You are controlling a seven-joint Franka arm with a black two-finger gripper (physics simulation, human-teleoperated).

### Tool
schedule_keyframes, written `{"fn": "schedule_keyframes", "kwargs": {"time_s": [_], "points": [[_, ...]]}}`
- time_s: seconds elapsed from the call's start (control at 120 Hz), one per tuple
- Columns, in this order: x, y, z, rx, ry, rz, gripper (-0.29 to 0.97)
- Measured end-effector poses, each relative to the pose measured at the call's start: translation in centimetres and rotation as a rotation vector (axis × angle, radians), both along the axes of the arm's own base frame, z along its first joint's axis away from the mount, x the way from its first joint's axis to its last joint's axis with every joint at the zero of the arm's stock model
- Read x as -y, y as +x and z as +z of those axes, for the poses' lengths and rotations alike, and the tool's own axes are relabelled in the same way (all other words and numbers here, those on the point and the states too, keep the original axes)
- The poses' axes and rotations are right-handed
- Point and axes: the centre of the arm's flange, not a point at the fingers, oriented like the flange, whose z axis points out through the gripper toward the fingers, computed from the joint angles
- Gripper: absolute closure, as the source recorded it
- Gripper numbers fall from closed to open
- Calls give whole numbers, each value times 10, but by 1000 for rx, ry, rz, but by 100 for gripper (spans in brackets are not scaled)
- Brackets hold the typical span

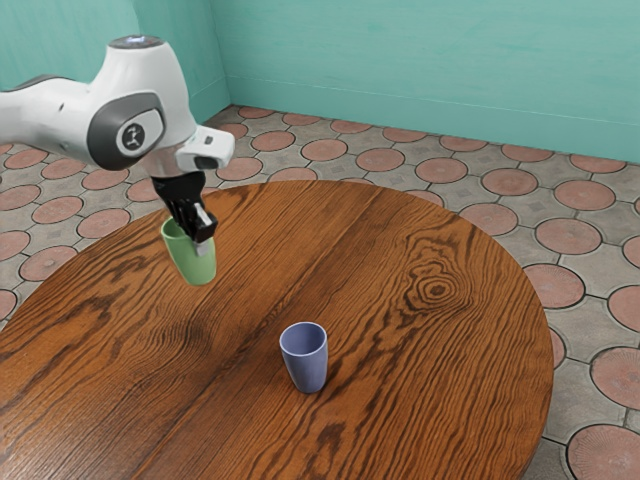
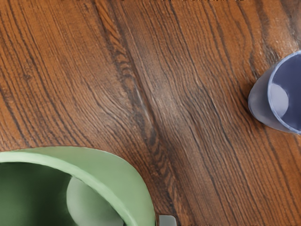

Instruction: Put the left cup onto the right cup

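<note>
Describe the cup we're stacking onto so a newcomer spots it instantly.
Start at the round wooden table. The blue cup stands upright on it, toward the near side. Unlike it, the green cup hangs in the pincer, off the wood.

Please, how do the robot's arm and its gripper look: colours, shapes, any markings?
The arm is white, with smooth rounded shells. A white round cap on its joint bears a small dark mark. The gripper is black, with two narrow fingers under a white block.
</note>
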Motion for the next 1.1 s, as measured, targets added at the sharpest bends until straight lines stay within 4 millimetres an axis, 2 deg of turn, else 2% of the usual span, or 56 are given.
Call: {"fn": "schedule_keyframes", "kwargs": {"time_s": [0.225,0.3,0.4,0.517,0.6,0.675,0.817,1.025,1.1], "points": [[68,-32,26,57,-3,-87,76],[89,-37,28,63,-5,-108,76],[128,-48,27,66,-1,-160,76],[164,-56,18,55,7,-203,76],[174,-56,17,57,6,-207,77],[181,-47,15,57,3,-203,77],[188,-32,-6,41,-1,-193,76],[193,-32,-26,59,-5,-190,76],[194,-26,-42,54,-4,-185,76]]}}
